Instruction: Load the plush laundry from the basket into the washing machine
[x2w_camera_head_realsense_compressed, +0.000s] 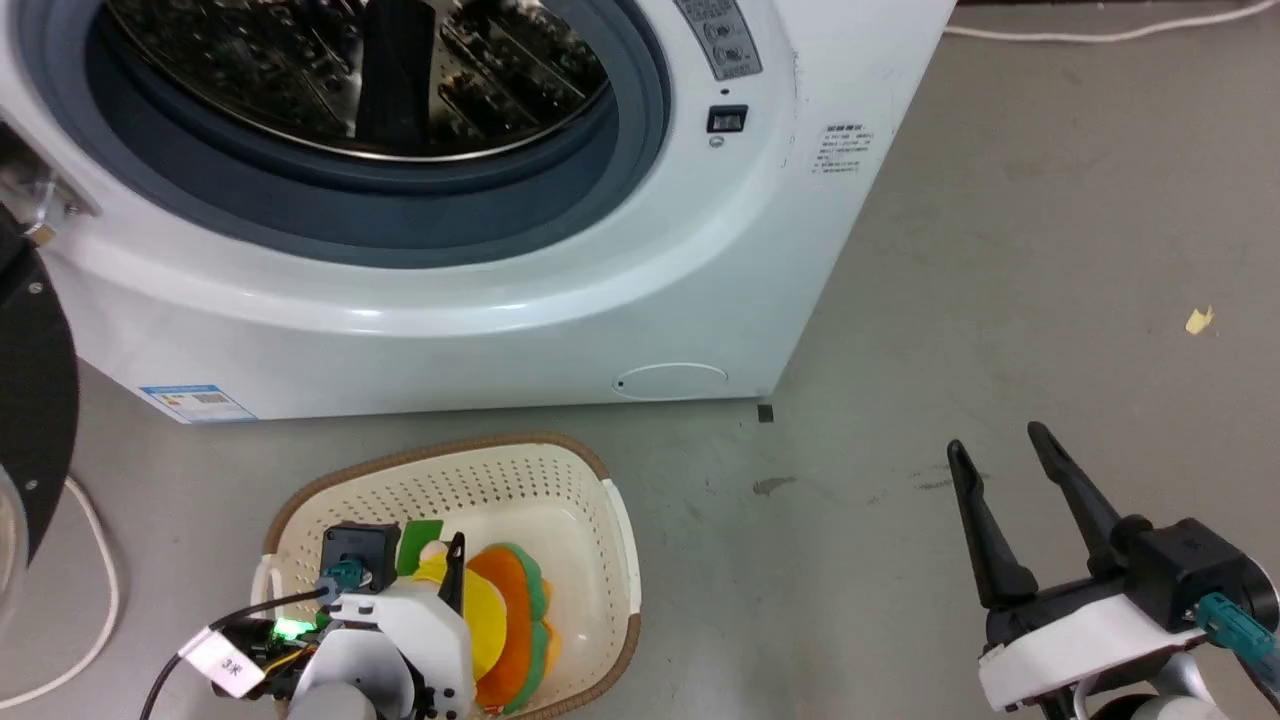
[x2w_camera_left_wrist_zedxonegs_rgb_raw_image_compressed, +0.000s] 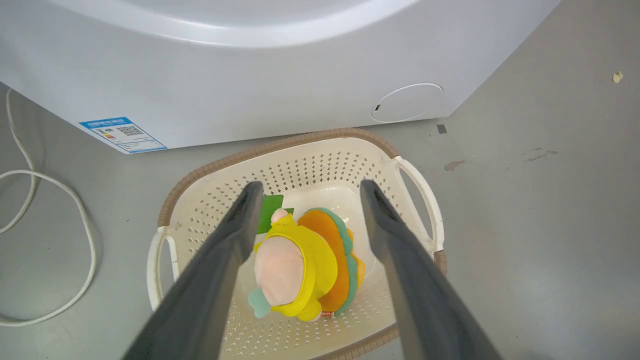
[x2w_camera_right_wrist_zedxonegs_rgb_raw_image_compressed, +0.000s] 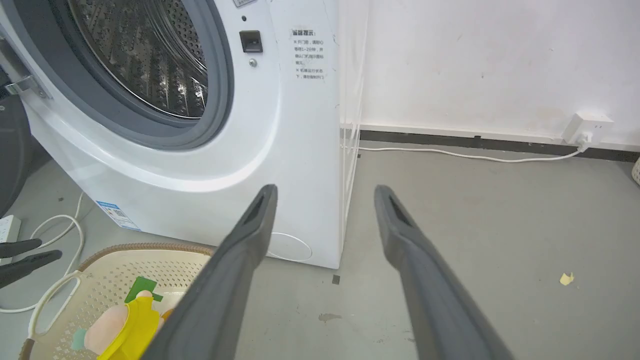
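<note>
Plush laundry (x2w_camera_left_wrist_zedxonegs_rgb_raw_image_compressed: 300, 265): small soft toy with peach-pink head, yellow body, orange + green bands and a green tag. It lies on its side on the floor of the basket (x2w_camera_left_wrist_zedxonegs_rgb_raw_image_compressed: 320, 160), roughly mid-basket, head toward my left wrist cam.

The basket is oval, cream-white, perforated, with a brown woven-look rim and 2 side handles. It sits on the grey floor just in front of the washing machine (x2w_camera_head_realsense_compressed: 500, 320), near it but not touching.

My left gripper (x2w_camera_left_wrist_zedxonegs_rgb_raw_image_compressed: 310, 187) hangs over the basket with its 2 dark fingers spread wide, 1 on each side of the toy. It grips nothing; can't tell if either finger brushes the plush.

My right gripper (x2w_camera_head_realsense_compressed: 998, 437) is well apart to the right, above bare floor. Its fingers are also parted, w/ nothing between them.

The washer is white, front-loading. Its grey rubber seal (x2w_camera_head_realsense_compressed: 400, 215) and shiny steel drum (x2w_camera_head_realsense_compressed: 350, 70) are exposed, and the black-rimmed door (x2w_camera_head_realsense_compressed: 30, 400) is swung open at the left. There is a blue label (x2w_camera_left_wrist_zedxonegs_rgb_raw_image_compressed: 122, 134) at the bottom left of the washer front and a round cover (x2w_camera_left_wrist_zedxonegs_rgb_raw_image_compressed: 407, 102) at the bottom right.

A white cable (x2w_camera_left_wrist_zedxonegs_rgb_raw_image_compressed: 50, 200) loops on the floor left of the basket. A small yellow scrap (x2w_camera_head_realsense_compressed: 1198, 320) lies on the floor at far right.
</note>
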